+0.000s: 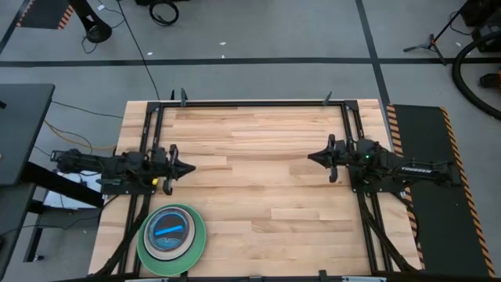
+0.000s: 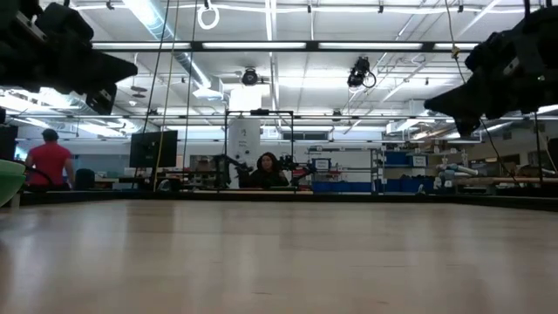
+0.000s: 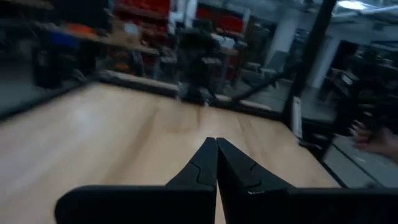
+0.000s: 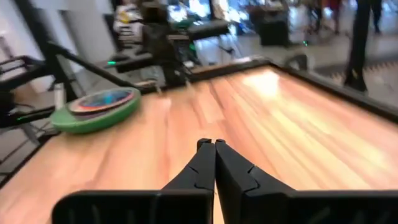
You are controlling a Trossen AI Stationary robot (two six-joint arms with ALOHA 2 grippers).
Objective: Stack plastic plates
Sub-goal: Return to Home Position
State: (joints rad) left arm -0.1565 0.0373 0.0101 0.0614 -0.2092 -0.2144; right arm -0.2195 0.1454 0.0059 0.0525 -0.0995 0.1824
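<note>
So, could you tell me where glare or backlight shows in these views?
Low view: ceiling lights backlight the left arm and right arm into silhouettes. Right wrist view: bright glare on the wooden table beyond the shut right hand. Left wrist view: only soft sheen on the table. High view: even light on the plate stack.

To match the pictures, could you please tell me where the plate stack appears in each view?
High: plate stack, bottom left, by the table edge.
Low: its green rim, far left edge.
Left wrist: not in it.
Right wrist: ahead, at the table's edge.
Shared landmark: the wooden table.
</note>
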